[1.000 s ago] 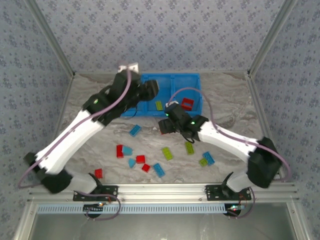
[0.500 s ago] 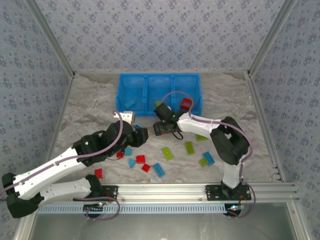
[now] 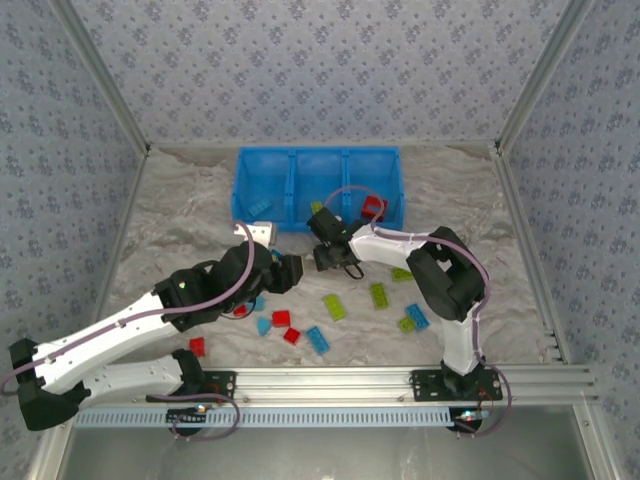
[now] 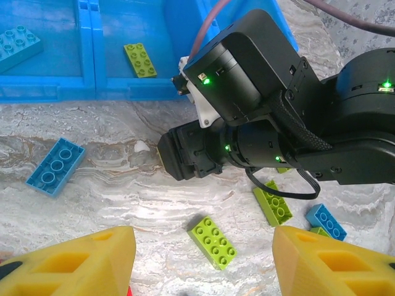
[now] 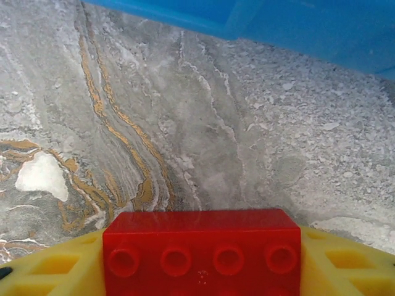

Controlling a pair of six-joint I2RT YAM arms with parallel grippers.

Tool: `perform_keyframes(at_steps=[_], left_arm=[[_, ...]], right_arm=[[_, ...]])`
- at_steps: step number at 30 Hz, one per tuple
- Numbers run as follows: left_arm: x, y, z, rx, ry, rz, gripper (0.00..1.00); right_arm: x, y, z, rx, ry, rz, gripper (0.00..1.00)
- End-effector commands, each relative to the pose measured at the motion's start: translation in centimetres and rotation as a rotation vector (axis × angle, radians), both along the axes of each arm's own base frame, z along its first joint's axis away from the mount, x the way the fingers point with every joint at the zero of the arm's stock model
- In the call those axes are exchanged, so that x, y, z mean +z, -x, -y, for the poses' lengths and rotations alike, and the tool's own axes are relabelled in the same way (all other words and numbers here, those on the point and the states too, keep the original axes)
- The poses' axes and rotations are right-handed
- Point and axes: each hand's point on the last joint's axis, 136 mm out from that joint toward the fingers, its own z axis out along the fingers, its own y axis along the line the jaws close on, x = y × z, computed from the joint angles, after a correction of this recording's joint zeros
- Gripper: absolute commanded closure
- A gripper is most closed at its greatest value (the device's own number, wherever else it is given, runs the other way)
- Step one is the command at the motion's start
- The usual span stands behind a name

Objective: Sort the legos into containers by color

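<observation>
The blue bin (image 3: 318, 150) stands at the back with its three containers in a row. They hold a light blue lego (image 3: 258, 208), a green lego (image 3: 317, 209) and a red lego (image 3: 373, 207), left to right. My right gripper (image 3: 325, 258) hovers just in front of the bin, shut on a red brick (image 5: 200, 250) between yellow fingers (image 5: 345, 271). My left gripper (image 4: 203, 237) is open high over the table, a lime green brick (image 4: 212, 242) lying below, between its fingers (image 4: 80, 262). The right gripper's black body (image 4: 247, 123) sits close ahead of it.
Loose legos lie across the table's middle: red ones (image 3: 281, 318), light blue ones (image 3: 317, 340) and green ones (image 3: 379, 294). A blue brick (image 4: 55, 165) lies left of the left gripper. The bin's front wall (image 5: 278, 18) is close ahead of the right gripper.
My left arm has swung from over the bin down to the table's middle and stayed open over the loose bricks. The right arm has come down, its gripper still just in front of the bin.
</observation>
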Motion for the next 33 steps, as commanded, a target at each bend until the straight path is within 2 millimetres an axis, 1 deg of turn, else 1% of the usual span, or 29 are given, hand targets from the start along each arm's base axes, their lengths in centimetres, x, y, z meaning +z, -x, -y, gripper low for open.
perform_keyframes(at_steps=[1,2,4,5,7,9,10,12,15,17,19,21,24,25,26,28,29,31,33], left_arm=[[1.4,-0.3,0.4,0.01,0.042,0.034,0.4],[1.5,-0.2,0.5,0.009,0.047,0.035,0.4],[1.7,-0.2,0.8,0.002,0.052,0.038,0.4],[2.0,-0.1,0.9,-0.002,0.057,0.042,0.4],[2.6,-0.2,1.3,-0.011,0.062,0.052,0.4],[2.9,-0.4,1.8,-0.02,0.065,0.059,0.4],[3.2,-0.5,2.1,-0.025,0.068,0.065,0.4],[3.6,-0.7,2.7,-0.031,0.07,0.072,0.4],[4.2,-1.0,3.5,-0.037,0.074,0.094,0.41],[4.6,-1.2,3.9,-0.039,0.07,0.113,0.41],[4.9,-1.4,4.3,-0.038,0.065,0.129,0.41],[5.4,-1.4,4.6,-0.039,0.064,0.144,0.41],[6.1,-1.7,4.9,-0.031,0.061,0.169,0.42],[6.5,-1.8,5.0,-0.029,0.062,0.181,0.42],[6.8,-1.8,5.2,-0.032,0.066,0.19,0.42],[8.0,-2.1,5.9,-0.047,0.071,0.221,0.42],[8.5,-2.3,6.3,-0.053,0.069,0.234,0.42],[9.4,-2.6,7.4,-0.073,0.068,0.256,0.42],[9.9,-3.0,8.7,-0.093,0.064,0.264,0.42]], right_arm=[[2.3,0.0,-0.4,-0.007,-0.01,0.058,0.4],[3.3,0.2,-0.2,-0.01,-0.014,0.078,0.39],[6.1,0.5,0.9,-0.032,-0.029,0.125,0.39],[7.4,0.5,1.7,-0.048,-0.031,0.15,0.4],[10.3,0.2,4.0,-0.086,-0.034,0.2,0.4],[12.3,-0.5,6.0,-0.119,-0.049,0.232,0.41],[13.3,-1.2,6.9,-0.137,-0.057,0.25,0.41],[14.3,-2.8,8.4,-0.169,-0.058,0.266,0.41],[15.2,-6.4,10.0,-0.227,-0.079,0.278,0.42],[15.4,-9.1,10.3,-0.25,-0.091,0.286,0.42],[15.0,-11.9,10.5,-0.271,-0.088,0.274,0.43],[14.4,-14.3,10.6,-0.293,-0.077,0.263,0.44],[12.6,-17.7,11.3,-0.339,-0.074,0.246,0.44],[12.2,-18.5,11.3,-0.349,-0.083,0.242,0.44],[11.4,-18.8,11.5,-0.354,-0.075,0.219,0.45],[10.7,-20.2,11.6,-0.364,-0.078,0.216,0.45],[10.5,-20.8,11.6,-0.363,-0.079,0.213,0.45],[9.4,-21.5,11.6,-0.364,-0.06,0.194,0.44],[8.5,-22.1,11.6,-0.367,-0.041,0.18,0.44]])
